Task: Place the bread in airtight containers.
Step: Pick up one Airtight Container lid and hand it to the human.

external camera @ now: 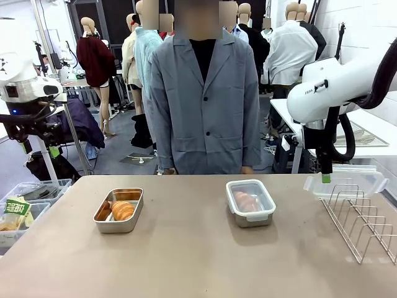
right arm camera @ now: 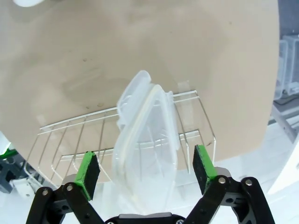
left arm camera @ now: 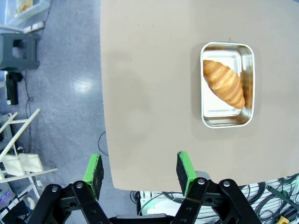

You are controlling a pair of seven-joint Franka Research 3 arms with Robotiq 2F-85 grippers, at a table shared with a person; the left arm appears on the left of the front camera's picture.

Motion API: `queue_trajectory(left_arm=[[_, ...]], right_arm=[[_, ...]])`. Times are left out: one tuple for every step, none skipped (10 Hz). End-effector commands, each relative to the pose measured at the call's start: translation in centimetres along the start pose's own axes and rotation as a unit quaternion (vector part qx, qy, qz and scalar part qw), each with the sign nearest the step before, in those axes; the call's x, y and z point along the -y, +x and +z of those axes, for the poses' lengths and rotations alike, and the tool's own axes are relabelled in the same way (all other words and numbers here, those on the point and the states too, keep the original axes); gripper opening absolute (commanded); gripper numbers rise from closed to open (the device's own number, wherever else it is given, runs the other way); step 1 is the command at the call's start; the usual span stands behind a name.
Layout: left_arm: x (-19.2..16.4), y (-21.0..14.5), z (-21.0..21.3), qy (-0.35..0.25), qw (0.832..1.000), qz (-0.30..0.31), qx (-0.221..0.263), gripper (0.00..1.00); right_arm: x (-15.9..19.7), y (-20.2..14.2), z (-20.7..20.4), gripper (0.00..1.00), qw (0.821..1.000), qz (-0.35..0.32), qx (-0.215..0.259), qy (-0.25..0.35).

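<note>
On the bench, an open pan sits to the left with a croissant in it. A lidded pan sits right of it, well apart, holding another croissant. Further right stands a wire rack, with a loose lid resting on its far end. A person stands behind the bench.

White arms carry black pincers with green pads; the person wears a grey coat.

golden-brown ridged croissant in a shiny silver pan on the tan table; beside that pan, a clear-lidded silver one.
</note>
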State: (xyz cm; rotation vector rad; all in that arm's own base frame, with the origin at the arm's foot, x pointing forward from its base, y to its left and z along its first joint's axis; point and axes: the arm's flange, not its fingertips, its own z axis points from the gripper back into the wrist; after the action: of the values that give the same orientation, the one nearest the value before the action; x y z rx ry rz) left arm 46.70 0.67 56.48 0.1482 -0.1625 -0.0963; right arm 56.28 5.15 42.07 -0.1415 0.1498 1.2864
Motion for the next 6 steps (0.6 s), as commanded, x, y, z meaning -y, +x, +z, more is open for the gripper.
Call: queue_trajectory(left_arm=[[0.03, -0.05, -0.02, 0.006, 1.000, 0.009, 0.006, 0.81], [0.03, -0.05, -0.02, 0.006, 1.000, 0.009, 0.006, 0.81], [0.03, -0.05, -0.02, 0.006, 1.000, 0.009, 0.006, 0.81], [0.03, -0.05, -0.02, 0.006, 1.000, 0.009, 0.006, 0.81], [0.03, -0.05, -0.02, 0.006, 1.000, 0.009, 0.006, 0.81], [0.03, -0.05, -0.02, 0.006, 1.000, 0.009, 0.006, 0.81]], right_arm=[[0.28, 0.05, -1.73, 1.00, 0.998, -0.040, -0.036, -0.027], [0.53, -0.01, -2.08, 1.00, 0.998, -0.047, -0.039, -0.025], [0.94, 0.14, -2.33, 1.00, 0.997, -0.054, -0.042, -0.026], [0.98, 0.32, -2.47, 0.81, 0.997, -0.055, -0.045, -0.025], [1.03, 0.25, -2.35, 0.62, 0.997, -0.060, -0.044, -0.027], [1.09, 0.25, -2.41, 0.43, 0.995, -0.075, -0.047, -0.038]])
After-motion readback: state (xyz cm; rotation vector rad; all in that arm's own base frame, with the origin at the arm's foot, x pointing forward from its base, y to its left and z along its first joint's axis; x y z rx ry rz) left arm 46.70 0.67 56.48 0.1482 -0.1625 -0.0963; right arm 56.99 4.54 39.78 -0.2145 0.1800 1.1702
